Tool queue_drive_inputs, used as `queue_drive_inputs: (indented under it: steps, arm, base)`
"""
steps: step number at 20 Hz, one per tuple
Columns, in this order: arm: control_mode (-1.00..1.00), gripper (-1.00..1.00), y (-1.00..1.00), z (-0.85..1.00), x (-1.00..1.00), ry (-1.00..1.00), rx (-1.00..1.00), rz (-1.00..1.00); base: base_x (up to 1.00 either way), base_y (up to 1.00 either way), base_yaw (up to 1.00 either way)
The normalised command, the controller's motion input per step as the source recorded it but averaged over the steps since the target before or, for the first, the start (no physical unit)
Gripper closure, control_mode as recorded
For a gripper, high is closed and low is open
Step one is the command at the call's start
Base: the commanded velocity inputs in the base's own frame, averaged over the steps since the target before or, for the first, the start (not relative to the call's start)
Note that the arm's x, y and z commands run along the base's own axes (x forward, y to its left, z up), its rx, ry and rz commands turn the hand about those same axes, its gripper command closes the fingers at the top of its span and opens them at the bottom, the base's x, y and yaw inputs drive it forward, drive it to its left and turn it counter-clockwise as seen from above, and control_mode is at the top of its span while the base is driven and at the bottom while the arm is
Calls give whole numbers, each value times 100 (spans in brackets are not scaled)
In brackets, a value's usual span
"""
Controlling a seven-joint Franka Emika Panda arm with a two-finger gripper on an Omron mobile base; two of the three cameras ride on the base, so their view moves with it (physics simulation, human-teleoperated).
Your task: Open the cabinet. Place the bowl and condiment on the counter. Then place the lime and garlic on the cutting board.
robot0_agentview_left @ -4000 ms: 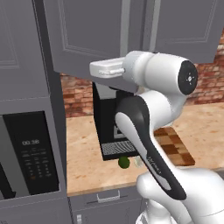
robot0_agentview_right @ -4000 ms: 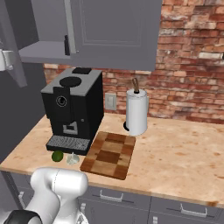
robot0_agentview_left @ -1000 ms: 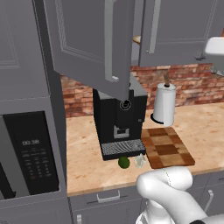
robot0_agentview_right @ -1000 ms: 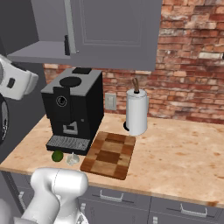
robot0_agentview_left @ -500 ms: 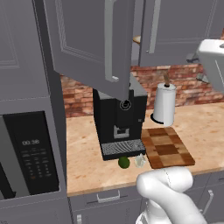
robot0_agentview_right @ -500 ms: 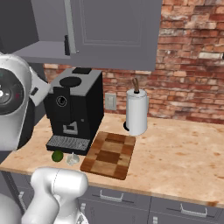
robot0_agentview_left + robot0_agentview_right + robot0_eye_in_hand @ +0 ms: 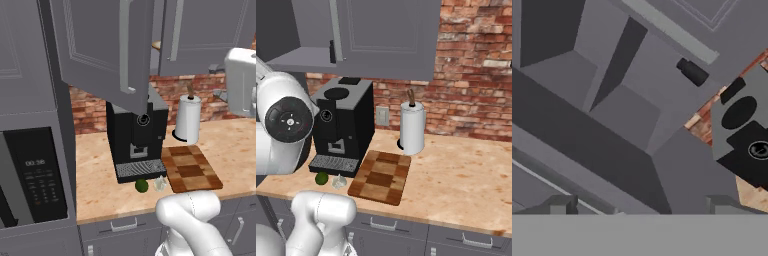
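Setting: domestic kitchen; grey wall cabinet [image 7: 105, 55] with one door swung open above a beige stone table [image 7: 456, 175]; red brick backsplash [image 7: 471, 65]; black coffee machine [image 7: 343, 125] and paper-towel roll [image 7: 412, 127] near back edge; built-in microwave [image 7: 35, 175] at left end; checkered cutting board [image 7: 380, 176] towards front edge.

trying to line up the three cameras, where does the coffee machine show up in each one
Left base view: coffee machine at centre, under the open cabinet door.
Right base view: left of centre, left of the cutting board.
Hand view: right edge, seen from above, its dark top visible.
Shared landmark: the open cabinet above it.
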Motion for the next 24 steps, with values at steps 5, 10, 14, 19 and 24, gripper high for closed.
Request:
queue_drive_inputs:
  steps: [5,10,14,19,24]
  arm:
    - [-100,-100,6,13,0,22,0,10]
    - [-100,-100,7,11,3,7,3,7]
    - [-100,-100,2,-4,18,-2,15,6]
    - [-100,-100,14,-21,31,0,12,6]
    - [-100,-100,22,-10,29,2,5,9]
  base:
    - [0,0,0]
    - [0,0,0]
    - [0,0,0]
    - [0,0,0]
    - [0,0,0]
